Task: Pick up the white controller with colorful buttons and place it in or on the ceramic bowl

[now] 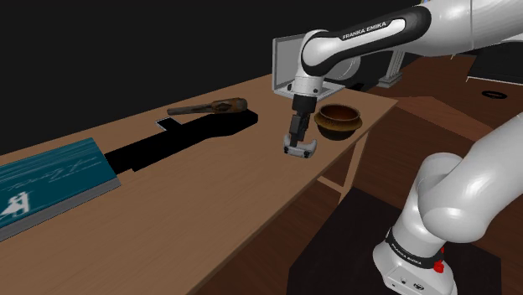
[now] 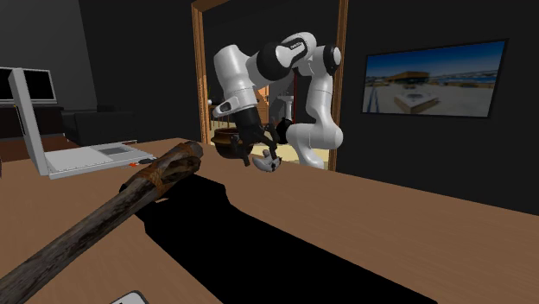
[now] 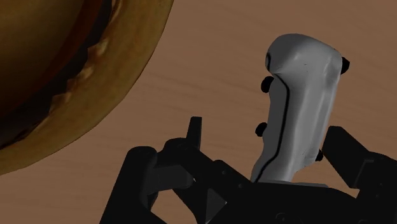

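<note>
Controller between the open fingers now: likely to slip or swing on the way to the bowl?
The controller looks rigid, smooth and curved, so it may twist in the gripper. It sticks out well past the fingers, so some pivoting seems possible. Probably light for its size; the bowl likely won't tip.

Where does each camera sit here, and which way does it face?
Shoulder view: high beside the arm's base, looking down the table at bowl and gripper; the arm shows from base to wrist.
Second exterior view: low on the table by the stick, facing the whole arm across it.
Wrist view: on the wrist, looking down at the controller between the open fingers, bowl beside.
All three share bowl and controller.
</note>
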You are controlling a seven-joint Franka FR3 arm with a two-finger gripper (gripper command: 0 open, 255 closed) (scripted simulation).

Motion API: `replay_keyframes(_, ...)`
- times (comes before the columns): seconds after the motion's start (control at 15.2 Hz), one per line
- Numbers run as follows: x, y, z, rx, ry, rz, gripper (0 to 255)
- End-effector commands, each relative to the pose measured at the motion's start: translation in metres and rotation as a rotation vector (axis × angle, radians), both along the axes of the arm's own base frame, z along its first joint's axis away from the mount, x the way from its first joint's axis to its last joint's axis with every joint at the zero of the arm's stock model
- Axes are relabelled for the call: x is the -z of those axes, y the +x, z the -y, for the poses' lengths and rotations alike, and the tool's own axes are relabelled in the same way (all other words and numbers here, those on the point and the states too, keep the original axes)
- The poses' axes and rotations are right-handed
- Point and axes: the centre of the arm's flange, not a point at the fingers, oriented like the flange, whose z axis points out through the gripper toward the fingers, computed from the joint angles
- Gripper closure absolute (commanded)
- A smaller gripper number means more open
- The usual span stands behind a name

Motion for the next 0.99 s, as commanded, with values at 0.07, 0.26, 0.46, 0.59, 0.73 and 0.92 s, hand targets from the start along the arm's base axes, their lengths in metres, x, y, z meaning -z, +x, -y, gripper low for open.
replay_keyframes(0.07,0.0006,0.0000,-0.0002,0.000,0.000,0.000,0)
replay_keyframes(0.26,0.0005,0.0000,-0.0001,0.000,0.000,0.000,255)
replay_keyframes(0.46,0.0014,-0.0013,0.0001,0.000,0.000,0.000,255)
replay_keyframes(0.59,0.0028,-0.0021,0.0008,0.000,0.000,0.000,255)
replay_keyframes(0.73,0.0019,-0.0038,-0.0004,0.000,0.000,0.000,255)
replay_keyframes(0.92,-0.0046,0.0000,-0.0002,0.000,0.000,0.000,255)
